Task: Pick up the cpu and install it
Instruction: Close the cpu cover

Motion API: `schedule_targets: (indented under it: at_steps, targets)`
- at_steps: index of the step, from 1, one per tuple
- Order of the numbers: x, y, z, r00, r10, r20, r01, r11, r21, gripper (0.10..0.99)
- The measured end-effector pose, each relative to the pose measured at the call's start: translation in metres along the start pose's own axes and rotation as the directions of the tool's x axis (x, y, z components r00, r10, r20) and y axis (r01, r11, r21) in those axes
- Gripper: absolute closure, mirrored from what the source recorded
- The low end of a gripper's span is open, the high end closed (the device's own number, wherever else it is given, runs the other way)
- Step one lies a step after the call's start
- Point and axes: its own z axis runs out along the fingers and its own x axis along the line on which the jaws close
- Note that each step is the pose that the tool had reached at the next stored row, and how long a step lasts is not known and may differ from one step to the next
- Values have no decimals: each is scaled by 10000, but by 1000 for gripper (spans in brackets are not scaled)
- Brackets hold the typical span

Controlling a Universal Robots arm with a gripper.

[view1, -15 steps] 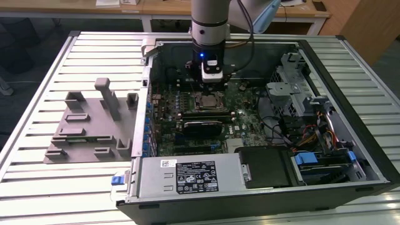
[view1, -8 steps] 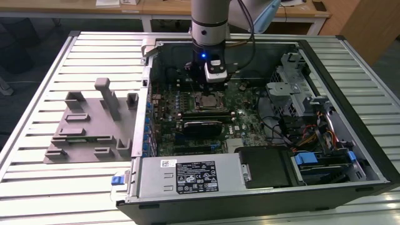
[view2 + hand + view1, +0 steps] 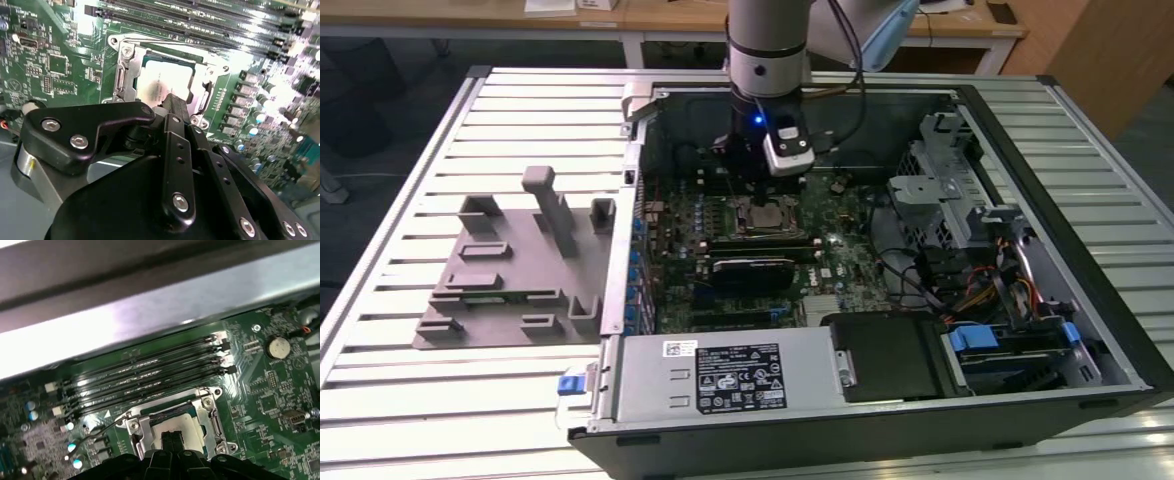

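One cpu [image 3: 165, 80] flat in socket [image 3: 122, 75], seemingly squared, gripper [image 3: 172, 100] just above.

We look down from high and well back in the exterior view, over the slatted table [image 3: 400, 380] and the open computer case [image 3: 1067, 300]. Both wrist views ride the arm [image 3: 767, 50], close above the motherboard [image 3: 50, 65] [image 3: 270, 385]. They face down past the gripper [image 3: 172, 100] [image 3: 172, 437] and share the processor socket [image 3: 122, 75] [image 3: 137, 430] and memory slots [image 3: 200, 20] [image 3: 145, 375].
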Motion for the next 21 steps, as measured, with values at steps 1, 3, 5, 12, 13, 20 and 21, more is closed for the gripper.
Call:
schedule_targets:
  at_steps: [1,3,5,12,13,20,21]
  targets:
    - [0,0,1,9999,-139,-12,139,9999,22,980]
    - [0,0,4,9991,-415,-40,415,9991,60,980]
    - [0,0,10,9973,-738,-68,738,9972,72,980]
    - [1,1,41,9825,-1860,-80,1860,9825,29,980]
    - [1,-1,46,9804,-1967,-80,1967,9805,26,980]
    - [42,-22,71,9746,-2237,-76,2237,9747,13,980]
    - [63,-28,72,9746,-2237,-76,2237,9747,14,980]
